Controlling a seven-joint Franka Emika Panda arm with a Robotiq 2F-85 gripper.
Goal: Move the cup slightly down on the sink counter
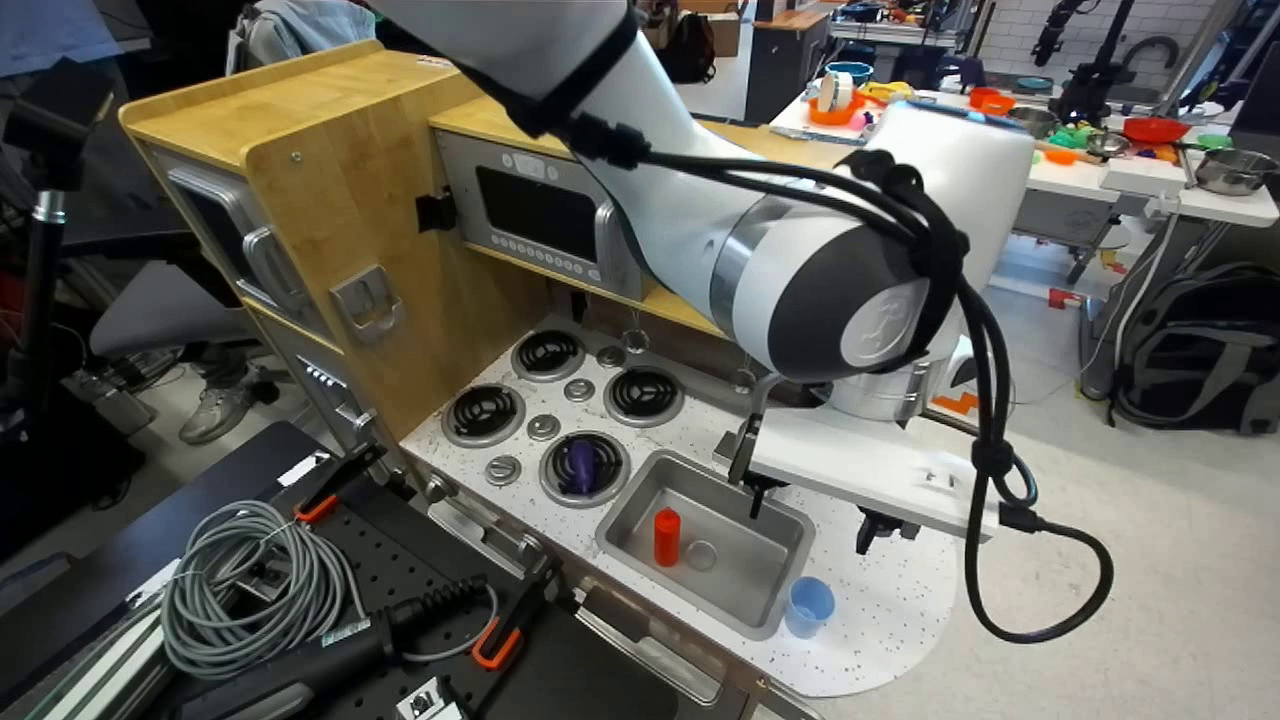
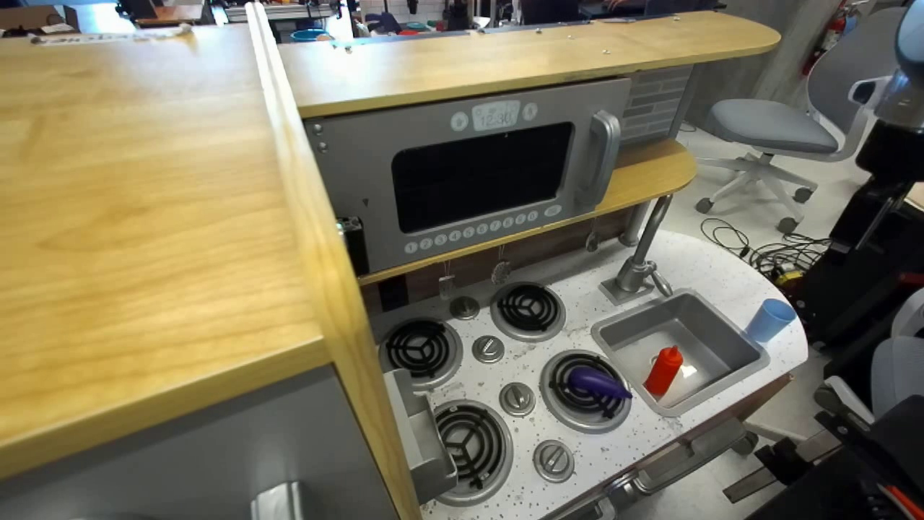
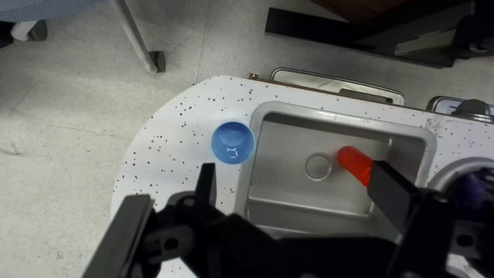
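Sink counter (image 3: 166,148) bears the cup (image 3: 233,143); the claw (image 3: 294,172) hangs higher, apart, spread wide.

Wrist view: claw (image 3: 295,175) is looking blurry, 6 o'clock | cup (image 3: 233,143) is glinting | shadow is darkening basin (image 3: 297,189) at 12 o'clock

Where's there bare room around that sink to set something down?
Roomiest is the rounded end of the sink counter, between the blue cup and the curved edge. In the basin, bare floor lies between the red bottle and the end nearest the cup. It's crowded among the burners: knobs between them, a purple object on one.
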